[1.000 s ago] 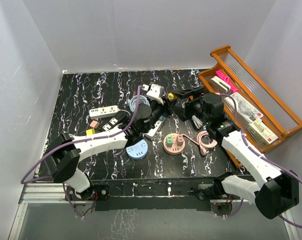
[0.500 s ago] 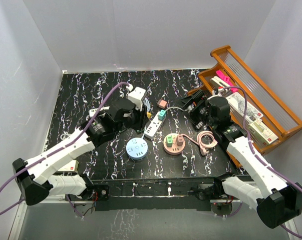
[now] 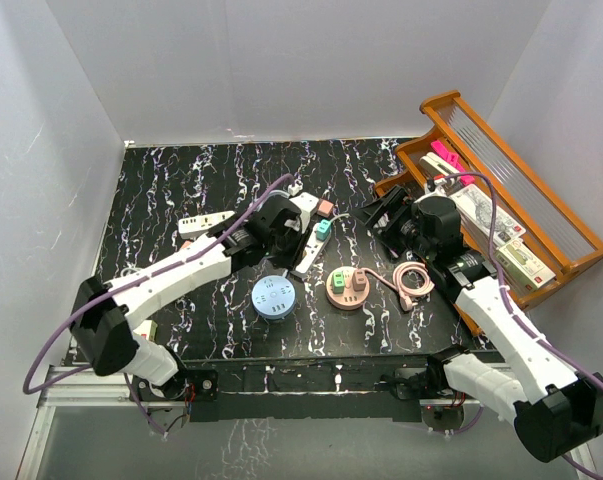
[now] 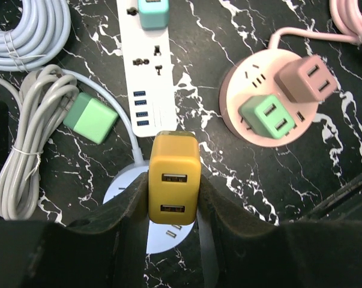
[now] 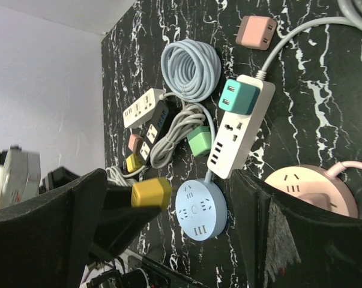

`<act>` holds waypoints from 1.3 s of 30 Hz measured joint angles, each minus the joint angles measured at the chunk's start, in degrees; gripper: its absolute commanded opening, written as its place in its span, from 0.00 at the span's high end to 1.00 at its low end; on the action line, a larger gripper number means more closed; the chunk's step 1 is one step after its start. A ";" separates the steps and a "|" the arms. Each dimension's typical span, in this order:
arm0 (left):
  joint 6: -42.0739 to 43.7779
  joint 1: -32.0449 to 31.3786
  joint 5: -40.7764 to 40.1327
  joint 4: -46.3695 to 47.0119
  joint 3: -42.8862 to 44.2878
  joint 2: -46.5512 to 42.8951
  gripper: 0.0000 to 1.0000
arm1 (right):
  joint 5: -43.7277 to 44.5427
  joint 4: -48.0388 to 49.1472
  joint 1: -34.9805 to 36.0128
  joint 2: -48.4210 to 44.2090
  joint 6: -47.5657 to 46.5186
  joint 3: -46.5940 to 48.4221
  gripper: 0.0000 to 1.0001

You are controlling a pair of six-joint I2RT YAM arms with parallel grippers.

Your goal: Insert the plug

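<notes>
My left gripper (image 4: 173, 201) is shut on a yellow two-port USB plug (image 4: 173, 179) and holds it above the far edge of the round blue power strip (image 4: 125, 187). In the right wrist view the yellow plug (image 5: 150, 193) hangs just left of the blue strip (image 5: 200, 210), apart from it. From above, the left gripper (image 3: 278, 250) is just behind the blue strip (image 3: 274, 297) and the plug is hidden under the wrist. My right gripper (image 3: 386, 215) is open and empty, raised right of the centre.
A white power strip (image 4: 146, 66) with a teal plug (image 5: 238, 97) lies behind the blue strip. A pink round strip (image 3: 348, 287) holds green and brown plugs. A green plug (image 4: 90, 121), cable coils (image 5: 191, 69) and a wooden tray (image 3: 541, 215) are around.
My left arm has swung back down and to the left, so its gripper now hangs over the blue strip. My right gripper has drawn back to the right.
</notes>
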 measured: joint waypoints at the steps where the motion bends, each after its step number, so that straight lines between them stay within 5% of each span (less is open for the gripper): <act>1: -0.09 0.24 0.22 -0.02 0.70 0.94 1.00 | 0.50 -0.70 0.00 -0.52 -0.20 0.00 0.19; 7: -0.72 1.31 1.73 -1.95 6.03 6.95 1.00 | 4.33 -4.39 0.00 -4.28 -1.05 0.00 0.20; 17: -1.38 2.47 2.86 -13.73 28.85 25.05 1.00 | 13.81 -11.23 0.00 -12.11 -1.11 0.22 0.25; 39: -0.48 3.37 1.14 -23.12 42.60 39.91 1.00 | 19.87 -14.73 0.00 -16.48 -0.94 1.97 0.25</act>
